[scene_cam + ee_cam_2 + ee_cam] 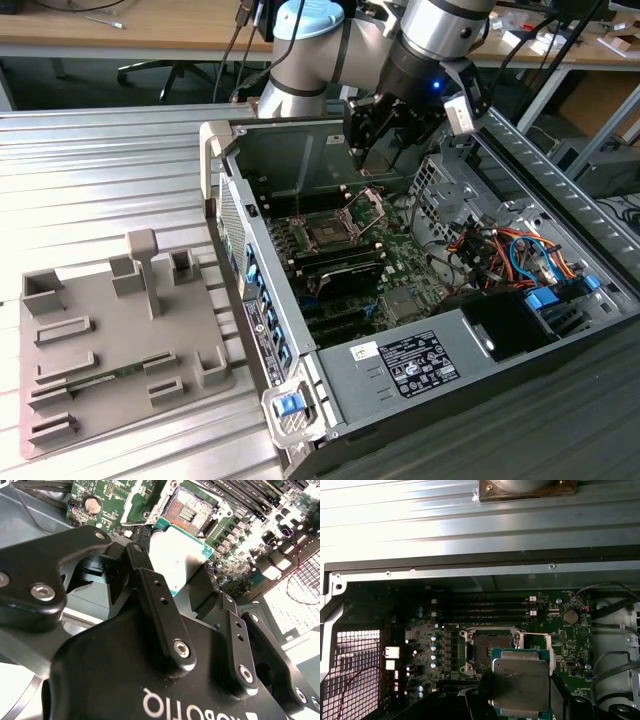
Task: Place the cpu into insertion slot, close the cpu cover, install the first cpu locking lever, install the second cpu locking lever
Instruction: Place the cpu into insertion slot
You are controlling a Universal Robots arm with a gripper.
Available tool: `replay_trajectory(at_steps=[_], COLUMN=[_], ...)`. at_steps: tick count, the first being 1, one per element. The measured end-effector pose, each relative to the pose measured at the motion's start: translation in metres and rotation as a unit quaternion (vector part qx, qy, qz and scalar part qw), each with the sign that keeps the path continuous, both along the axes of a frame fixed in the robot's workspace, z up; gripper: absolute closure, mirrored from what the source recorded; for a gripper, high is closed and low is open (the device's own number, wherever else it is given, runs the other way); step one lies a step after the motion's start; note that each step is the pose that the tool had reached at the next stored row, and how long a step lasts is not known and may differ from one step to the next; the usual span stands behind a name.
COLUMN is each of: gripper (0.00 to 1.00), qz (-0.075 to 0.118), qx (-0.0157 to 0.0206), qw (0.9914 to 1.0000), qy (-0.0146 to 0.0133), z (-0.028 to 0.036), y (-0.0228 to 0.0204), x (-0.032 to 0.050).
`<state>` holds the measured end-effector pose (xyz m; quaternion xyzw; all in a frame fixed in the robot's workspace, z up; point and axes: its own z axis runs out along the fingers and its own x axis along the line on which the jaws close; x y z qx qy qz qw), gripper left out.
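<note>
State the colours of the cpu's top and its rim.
Grey metal top, green rim on the cpu; clearest in the first wrist view.

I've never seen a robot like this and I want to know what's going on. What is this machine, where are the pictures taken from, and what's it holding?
It is a robot arm with a gripper, a two-fingered claw. The exterior view comes from a camera off the arm; both wrist views come from cameras riding on the arm. On the ribbed metal table lies an open computer case, and on the exterior view's left a grey tray of part holders. The gripper is shut on the cpu, a flat square chip with a grey top. It hangs over the green board, near the empty socket, whose cpu cover looks flipped open.
</note>
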<state>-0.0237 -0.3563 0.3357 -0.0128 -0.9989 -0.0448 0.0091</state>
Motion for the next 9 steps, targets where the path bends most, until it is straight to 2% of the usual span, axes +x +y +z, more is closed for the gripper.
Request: replay_trajectory(at_steps=[9], gripper=[0.46], qz=[0.0], qx=[0.0], qw=[1.0], qy=[0.0], z=[-0.0016], y=[0.0], x=[0.0])
